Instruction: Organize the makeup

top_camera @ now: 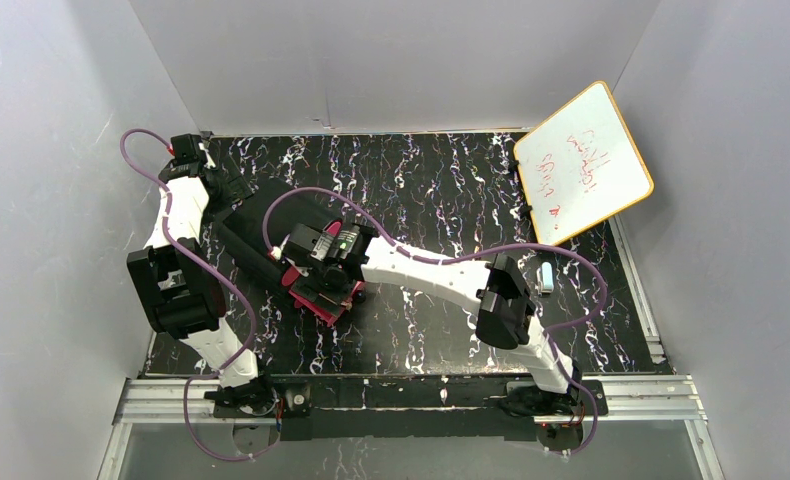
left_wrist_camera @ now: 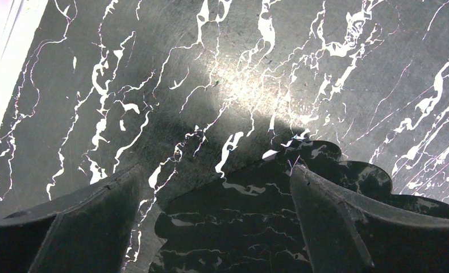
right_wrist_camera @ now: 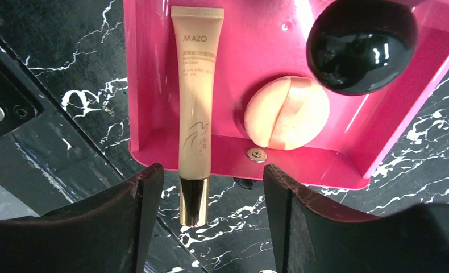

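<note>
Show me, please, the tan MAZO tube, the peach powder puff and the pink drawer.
tan MAZO tube (right_wrist_camera: 197, 102), right wrist view, middle of its body.
peach powder puff, right wrist view, centre of its top.
pink drawer (right_wrist_camera: 324, 166), right wrist view, its front wall.

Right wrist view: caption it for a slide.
Open fingers flank a tan tube lying across the pink drawer's rim, a peach powder puff beside it.

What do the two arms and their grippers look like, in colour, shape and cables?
Both the left arm and the right arm have white links with bulky black joint housings. A thin purple cable runs along each. The left gripper and right gripper have broad black fingers. A small green light shows at the right wrist.
</note>
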You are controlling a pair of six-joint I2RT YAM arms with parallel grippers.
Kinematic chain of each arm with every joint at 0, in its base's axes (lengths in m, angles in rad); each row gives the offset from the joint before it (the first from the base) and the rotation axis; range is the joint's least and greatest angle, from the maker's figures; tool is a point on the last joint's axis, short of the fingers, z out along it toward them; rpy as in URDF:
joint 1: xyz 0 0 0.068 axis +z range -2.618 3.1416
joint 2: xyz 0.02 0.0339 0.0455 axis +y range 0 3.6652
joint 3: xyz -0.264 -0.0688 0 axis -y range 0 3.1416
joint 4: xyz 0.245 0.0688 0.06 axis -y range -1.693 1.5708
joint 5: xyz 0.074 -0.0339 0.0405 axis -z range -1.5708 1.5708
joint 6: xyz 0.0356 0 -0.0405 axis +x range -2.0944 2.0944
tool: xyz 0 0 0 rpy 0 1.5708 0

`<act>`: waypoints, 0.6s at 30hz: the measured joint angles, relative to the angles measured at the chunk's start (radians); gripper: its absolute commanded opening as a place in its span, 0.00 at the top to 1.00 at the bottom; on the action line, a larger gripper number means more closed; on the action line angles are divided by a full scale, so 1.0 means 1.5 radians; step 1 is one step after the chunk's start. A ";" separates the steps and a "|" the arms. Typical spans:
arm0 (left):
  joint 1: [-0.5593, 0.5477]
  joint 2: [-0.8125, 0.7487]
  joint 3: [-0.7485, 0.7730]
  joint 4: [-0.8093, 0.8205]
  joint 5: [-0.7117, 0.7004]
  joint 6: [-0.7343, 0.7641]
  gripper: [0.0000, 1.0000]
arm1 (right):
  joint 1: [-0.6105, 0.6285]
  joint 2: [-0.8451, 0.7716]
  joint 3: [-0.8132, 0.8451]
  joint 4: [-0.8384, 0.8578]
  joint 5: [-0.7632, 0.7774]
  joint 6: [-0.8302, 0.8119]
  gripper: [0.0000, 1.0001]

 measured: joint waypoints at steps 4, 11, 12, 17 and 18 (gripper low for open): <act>0.000 0.000 0.000 0.000 0.000 0.000 0.02 | 0.000 0.000 0.000 0.000 0.016 0.001 0.26; 0.000 0.000 0.000 0.000 0.000 0.000 0.02 | 0.001 -0.030 -0.026 -0.002 0.045 0.009 0.28; 0.000 0.000 0.000 0.000 0.000 0.000 0.02 | 0.001 -0.045 -0.042 0.000 0.047 0.012 0.27; 0.000 0.000 0.000 0.000 0.000 0.000 0.02 | 0.004 -0.145 -0.138 0.024 0.039 0.026 0.27; 0.000 0.000 0.000 0.000 0.000 0.000 0.02 | 0.004 -0.164 -0.150 0.027 0.034 0.029 0.27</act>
